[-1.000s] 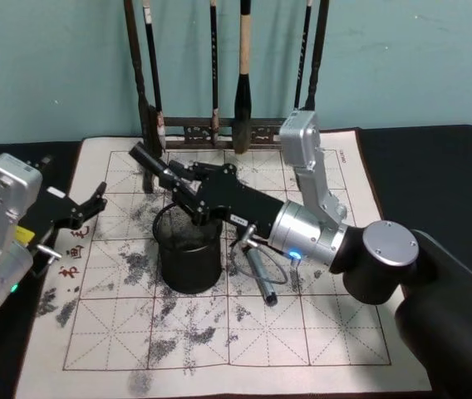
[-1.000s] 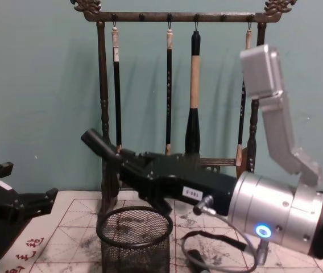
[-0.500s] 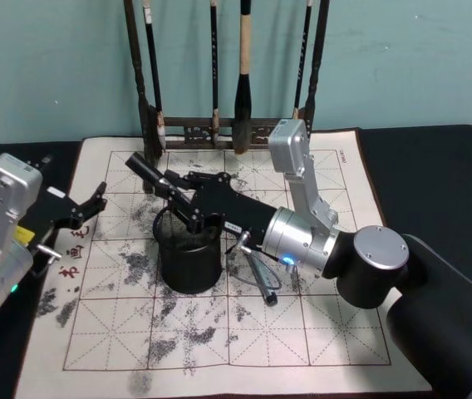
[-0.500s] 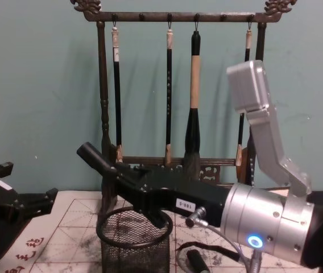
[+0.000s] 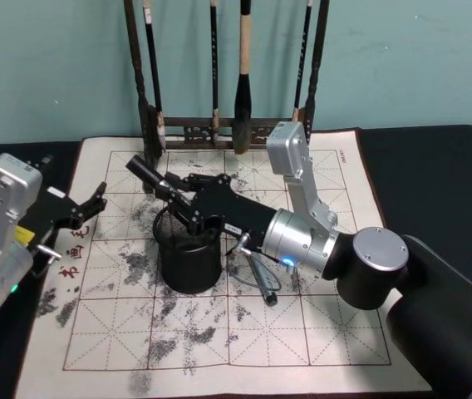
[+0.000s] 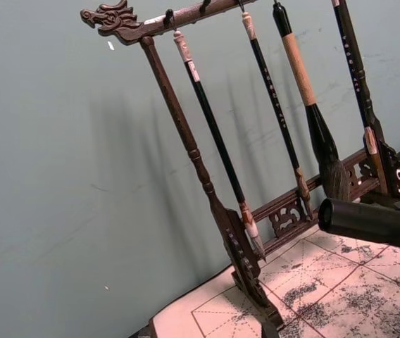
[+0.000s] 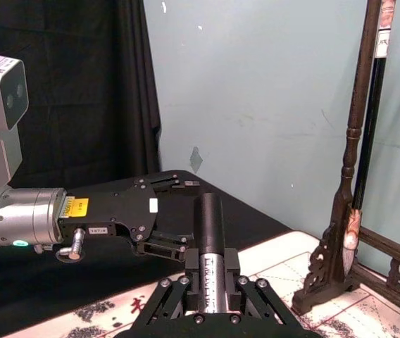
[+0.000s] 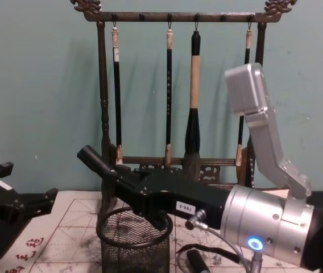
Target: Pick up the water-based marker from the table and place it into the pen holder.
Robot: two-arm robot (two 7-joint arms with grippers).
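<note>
The right gripper (image 5: pixel 188 212) is sinking slightly lower over the pen holder (image 5: pixel 188 268) than a second ago, its fingers clamped on the marker (image 5: pixel 148 174). The marker is tilting, its capped end pointing up and toward the robot's left past the rim, not yet inside. The holder is standing on the ink-stained mat (image 5: pixel 302 332) before the brush rack (image 5: pixel 219 129). The left gripper (image 5: pixel 93 208) is idling at the mat's left edge, fingers apart.

Lower end of the marker (image 5: pixel 146 172) sticking out below right gripper (image 5: pixel 182 199) jaws.
</note>
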